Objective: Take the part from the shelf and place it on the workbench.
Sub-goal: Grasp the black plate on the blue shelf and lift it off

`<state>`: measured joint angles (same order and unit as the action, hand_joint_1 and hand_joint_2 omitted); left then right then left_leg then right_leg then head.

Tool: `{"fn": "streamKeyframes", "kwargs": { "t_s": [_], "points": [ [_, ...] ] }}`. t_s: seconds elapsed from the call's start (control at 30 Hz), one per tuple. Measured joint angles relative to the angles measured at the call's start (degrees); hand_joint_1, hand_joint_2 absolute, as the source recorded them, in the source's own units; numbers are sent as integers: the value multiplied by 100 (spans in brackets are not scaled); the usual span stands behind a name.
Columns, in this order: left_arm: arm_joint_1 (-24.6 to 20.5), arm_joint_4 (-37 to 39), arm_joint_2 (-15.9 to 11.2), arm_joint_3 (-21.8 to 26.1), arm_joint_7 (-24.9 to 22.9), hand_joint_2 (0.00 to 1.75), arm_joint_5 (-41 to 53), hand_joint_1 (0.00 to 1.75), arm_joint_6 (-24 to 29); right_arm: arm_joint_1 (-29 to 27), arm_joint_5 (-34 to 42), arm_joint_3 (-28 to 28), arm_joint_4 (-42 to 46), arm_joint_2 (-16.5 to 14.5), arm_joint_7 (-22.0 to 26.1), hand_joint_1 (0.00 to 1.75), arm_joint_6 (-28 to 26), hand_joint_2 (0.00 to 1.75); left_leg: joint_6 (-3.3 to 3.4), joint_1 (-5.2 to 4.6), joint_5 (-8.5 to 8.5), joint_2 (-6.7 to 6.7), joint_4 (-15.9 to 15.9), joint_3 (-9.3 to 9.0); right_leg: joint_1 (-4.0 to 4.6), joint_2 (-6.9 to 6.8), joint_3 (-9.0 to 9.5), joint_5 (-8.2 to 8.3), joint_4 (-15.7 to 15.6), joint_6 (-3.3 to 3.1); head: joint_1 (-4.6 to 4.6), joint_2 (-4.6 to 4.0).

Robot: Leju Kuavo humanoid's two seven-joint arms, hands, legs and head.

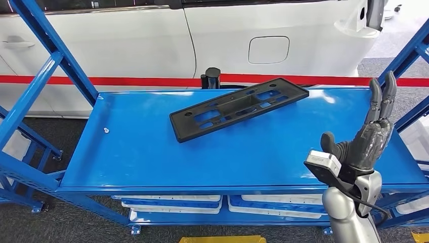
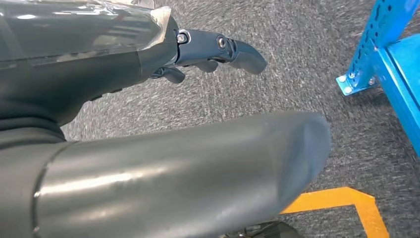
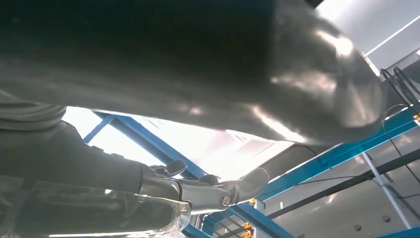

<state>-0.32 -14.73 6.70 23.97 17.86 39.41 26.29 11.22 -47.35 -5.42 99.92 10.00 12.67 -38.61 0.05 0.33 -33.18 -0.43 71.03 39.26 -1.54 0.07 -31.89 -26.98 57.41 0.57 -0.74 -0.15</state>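
A long black plastic part (image 1: pixel 238 107) with several cut-outs lies flat on the blue shelf top (image 1: pixel 152 152), slanted, toward the back middle. My right hand (image 1: pixel 369 131) is raised over the shelf's right end, fingers stretched upward and apart, holding nothing; it stands well to the right of the part, not touching it. In the right wrist view that hand (image 3: pixel 213 191) shows its fingers against a bright ceiling. My left hand (image 2: pixel 208 54) hangs over the grey carpet, fingers loosely extended and empty.
A white car (image 1: pixel 202 35) with a red barrier belt in front of it stands right behind the shelf. Blue diagonal frame struts (image 1: pixel 45 76) rise at both shelf ends. White bins (image 1: pixel 172 202) sit on the lower level. A small white screw (image 1: pixel 106 130) lies at the left. Yellow floor tape (image 2: pixel 346 203) marks the carpet.
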Motion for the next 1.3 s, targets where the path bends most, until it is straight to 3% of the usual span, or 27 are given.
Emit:
{"fn": "streamKeyframes", "kwargs": {
  "t_s": [0.03,0.07,0.1,0.17,0.23,0.3,0.5,0.67,0.73,0.8,0.97,1.1,1.3],
  "points": [
    [3,8,1,2,0,0,4,0,0,0,1,-4,-7,-1,-1,0,-1,0,-22,17,-29,1,231,156,1,0,12,-11,1,-12,0,0],
    [6,17,0,4,0,0,4,0,0,0,3,-8,-16,-1,-2,0,-2,0,-36,31,49,3,259,215,-2,3,27,-24,2,-16,-1,0],
    [6,23,-2,6,0,0,5,0,0,-1,6,-11,-25,-1,-3,0,-2,0,-39,42,221,7,63,157,-7,8,48,-39,2,-9,-1,0],
    [3,29,-8,9,0,0,10,0,1,0,12,-13,-34,-1,-8,0,-3,0,-9,46,619,18,-683,-170,-13,18,102,-81,3,32,-3,0],
    [-6,30,-13,10,0,0,15,0,3,1,13,-15,-34,1,-13,0,-5,0,43,24,778,20,-1203,-437,13,24,129,-124,3,100,2,0],
    [-9,31,-14,14,0,0,19,0,7,1,12,-22,-34,3,-16,0,-6,0,98,-9,771,14,-1304,-499,31,24,139,-137,-20,163,7,0],
    [-6,32,-15,28,0,0,32,0,60,7,3,-28,-39,19,-34,0,-8,0,144,-50,811,-8,-1372,-522,40,-3,214,-108,-147,126,21,0],
    [-6,32,-12,47,0,0,44,0,77,9,-21,-32,-43,19,-54,0,20,0,197,-70,786,-9,-1371,-533,33,-4,221,-103,-187,144,22,0],
    [-6,31,-12,61,-2,0,58,0,76,8,-121,-35,-52,21,-129,0,100,0,201,-77,784,-9,-1370,-534,25,-4,221,-100,-189,182,21,0],
    [-6,31,-12,82,-16,0,73,0,76,11,-384,-38,-75,37,-296,0,260,0,202,-79,784,-8,-1369,-534,22,-4,226,-97,-190,217,20,0],
    [-7,31,-13,110,-82,0,145,0,60,250,-1386,-83,-347,220,-883,0,1127,0,205,-71,788,-4,-1369,-537,29,-2,241,-93,-187,229,19,0],
    [-36,31,-14,138,-161,0,222,0,9,938,-1781,-326,-1118,489,-1043,0,2106,175,209,-66,793,4,-1369,-546,34,2,244,-92,-179,230,19,0],
    [-63,32,-13,181,-177,0,255,0,8,1998,-1918,-897,-2432,572,-1032,0,2552,175,212,-65,797,4,-1369,-547,37,1,246,-92,-171,229,18,0]
  ]
}}
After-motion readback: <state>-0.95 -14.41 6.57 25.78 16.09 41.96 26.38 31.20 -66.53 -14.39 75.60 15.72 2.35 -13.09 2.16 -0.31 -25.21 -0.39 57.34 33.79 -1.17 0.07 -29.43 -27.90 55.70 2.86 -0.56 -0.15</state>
